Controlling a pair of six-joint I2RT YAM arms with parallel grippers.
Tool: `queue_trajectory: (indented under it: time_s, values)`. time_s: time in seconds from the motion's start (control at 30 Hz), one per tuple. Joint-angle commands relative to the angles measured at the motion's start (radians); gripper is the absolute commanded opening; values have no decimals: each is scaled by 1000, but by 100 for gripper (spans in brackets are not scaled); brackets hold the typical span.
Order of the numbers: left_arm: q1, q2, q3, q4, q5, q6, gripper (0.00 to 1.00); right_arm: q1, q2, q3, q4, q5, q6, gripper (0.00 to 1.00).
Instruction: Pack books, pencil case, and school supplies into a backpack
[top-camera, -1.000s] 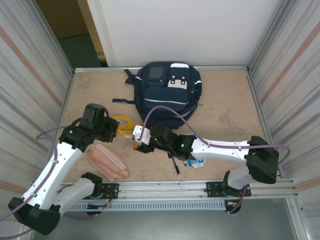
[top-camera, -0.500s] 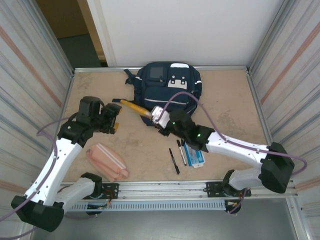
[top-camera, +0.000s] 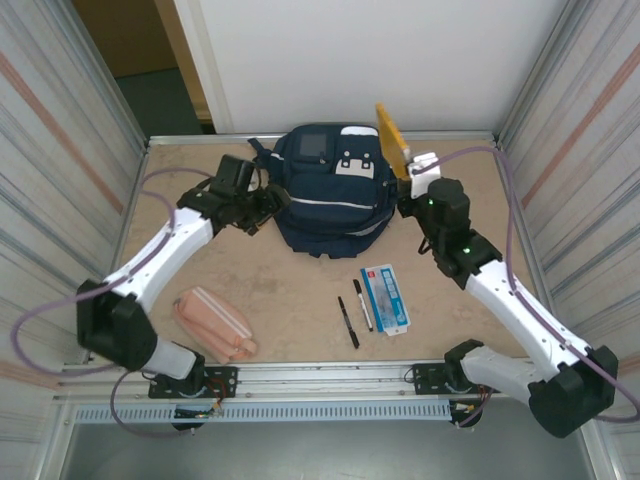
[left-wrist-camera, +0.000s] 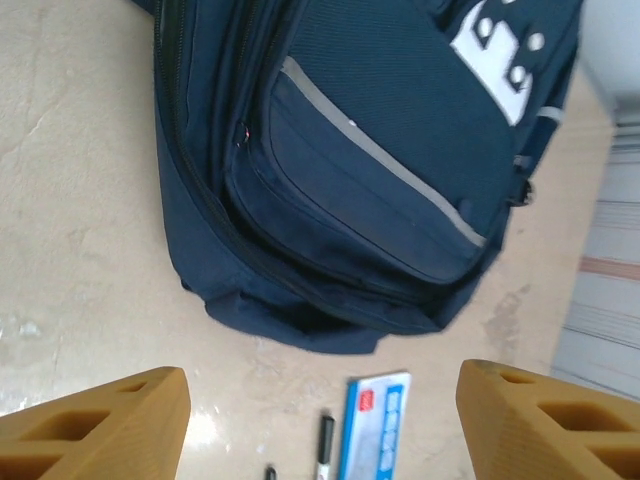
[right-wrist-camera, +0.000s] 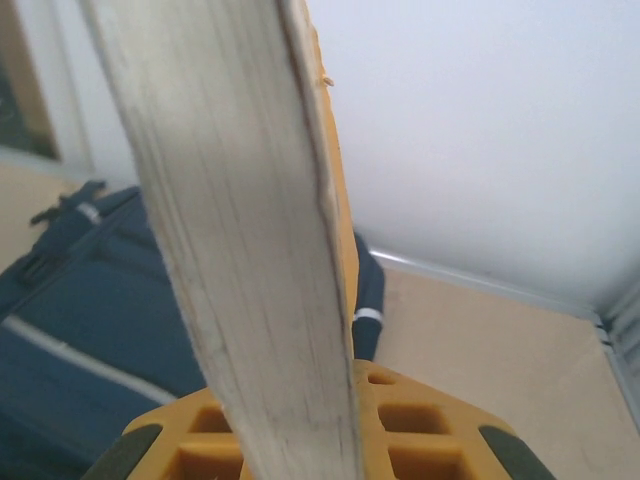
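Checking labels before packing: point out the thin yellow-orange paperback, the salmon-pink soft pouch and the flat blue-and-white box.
thin yellow-orange paperback (top-camera: 391, 137), top external view, middle of its visible yellow side.
salmon-pink soft pouch (top-camera: 213, 325), top external view, middle of its body.
flat blue-and-white box (top-camera: 385, 298), top external view, centre of its top face.

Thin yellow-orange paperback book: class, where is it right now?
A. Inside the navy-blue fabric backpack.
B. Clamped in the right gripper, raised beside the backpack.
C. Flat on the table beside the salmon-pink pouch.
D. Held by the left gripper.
B: the thin yellow-orange paperback book stands edge-up, clamped in the right gripper, next to the navy-blue fabric backpack.
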Motion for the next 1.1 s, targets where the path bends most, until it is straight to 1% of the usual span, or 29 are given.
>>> queue_trajectory:
  time_s: [0.0, 0.07, 0.17, 0.3, 0.4, 0.57, 0.63, 0.7, 0.73, 0.8, 0.83, 0.87, 0.97, 1.07]
  values:
    - [3, 109, 89, 76, -12, 133, 65, -10, -41, 15, 39, 2, 82, 0]
    - [4, 197, 161, 58, -38, 148, 65, -12, -75, -3, 50, -8, 85, 0]
    - [4, 325, 255, -32, -105, 91, 65, -15, -84, 12, 17, -20, 99, 0]
    - [7, 462, 320, 38, -24, 126, 64, -16, -117, -29, 47, -1, 115, 0]
    - [7, 535, 362, 54, -6, 122, 63, -17, -127, -18, 18, -2, 118, 0]
    - [7, 596, 377, 57, 9, 71, 61, -18, -152, -44, 18, -11, 129, 0]
    - [7, 596, 366, 76, 16, 58, 50, -18, -151, -36, 1, -11, 130, 0]
    - [9, 589, 348, 117, 39, 70, 31, -18, -151, -37, -10, -41, 127, 0]
    - [10, 572, 331, 141, 52, 88, 26, -17, -151, -42, -8, -65, 109, 0]
    - [15, 505, 282, 184, 47, 98, 10, -13, -145, -60, -2, -149, 34, 5]
    - [15, 469, 250, 205, 37, 95, 3, -10, -145, -61, -7, -187, -3, 5]
    - [16, 423, 219, 232, 26, 91, 0, -4, -147, -59, -19, -224, -49, 4]
    - [19, 317, 148, 303, 54, 90, 0, 14, -160, -62, -21, -318, -141, 1]
    - [22, 263, 151, 272, 100, 45, 0, 21, -160, -58, -34, -476, -291, 0]
